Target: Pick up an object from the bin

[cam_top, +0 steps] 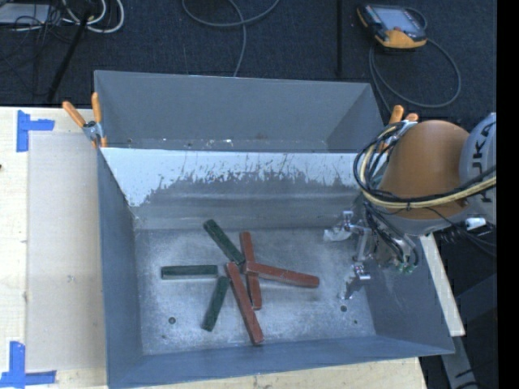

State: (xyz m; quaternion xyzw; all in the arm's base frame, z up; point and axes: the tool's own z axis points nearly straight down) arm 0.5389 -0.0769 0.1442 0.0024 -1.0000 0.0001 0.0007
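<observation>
A KUKA arm reaches into the grey metal bin [243,136] from the right, its wrist largely hidden under a rounded orange cover [422,168] ringed by looped cables [375,162], with the arm itself cut off further right. The gripper [352,286] hangs low over bare, scuffed floor near the bin's right wall; seen from above as a tangle of metal parts and wiring, it does not show whether its jaws stand wide or narrow. The nearest object is a red-brown stick [285,276] lying almost level on the bin floor, its right end pointing toward the gripper but apart from it. Its left end disappears into a loose crossing of similar pieces at the middle of the bin: a long red-brown stick [246,306] running diagonally toward the front wall, a shorter red-brown stick [252,272] standing nearly vertical in the view, and a slanted dark green stick [222,241] above them. Where they overlap, which lies on top is hard to make out. A level dark green stick [190,272] and a steeper dark green stick [215,304] lie just to the left.
</observation>
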